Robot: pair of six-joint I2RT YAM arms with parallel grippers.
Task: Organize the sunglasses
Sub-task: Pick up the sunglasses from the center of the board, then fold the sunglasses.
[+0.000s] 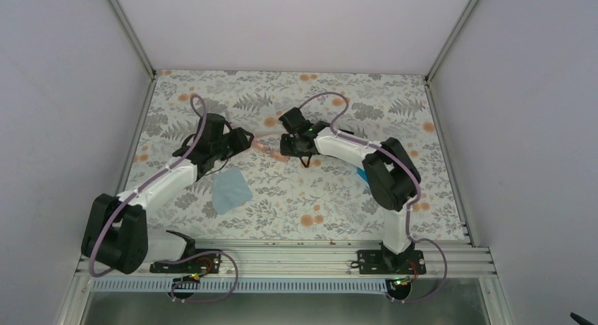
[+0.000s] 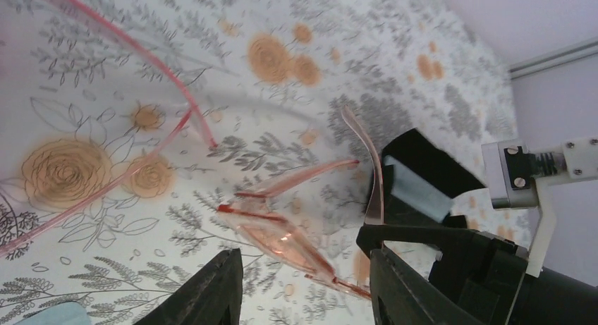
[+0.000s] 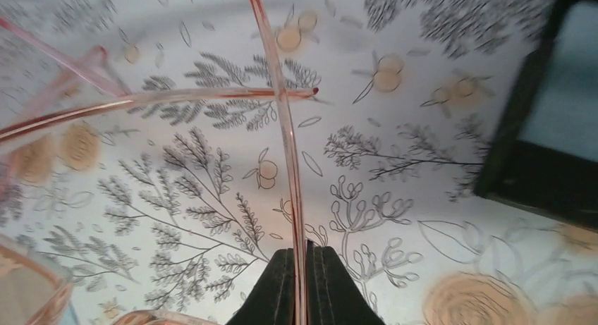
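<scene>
1. Pink-red and see-through, the sunglasses [image 2: 275,237] hang above the tabletop [image 1: 317,198] near its middle. They are clear of the floral covering, and a soft shadow falls on the pattern beneath them.
2. The left pincer [image 2: 303,258] stands at a middling gap, with the front of the frame and one tinted lens lying between its black fingers [image 2: 211,290]. The lower end of the frame meets the farther finger, but this pincer is not closed on the glasses.
3. The right pincer [image 3: 303,258] is closed tight on one thin arm of the sunglasses. In the right wrist view the pink rod runs straight up from between two pads that almost touch.
4. The other thin arm crosses the clamped one roughly square to it, and its tip ends just past the crossing.
5. From the top camera, both robot arms reach in toward the centre from either side. Their pincers are close together and nearly face each other, with the sunglasses bridging them.
6. In the left wrist view, the clamped arm of the glasses curves away to the right pincer's dark body at the right.
7. A light blue cloth [image 1: 231,191] lies flat on the tabletop, nearer the bases and just beside the left forearm. It is apart from the sunglasses.
</scene>
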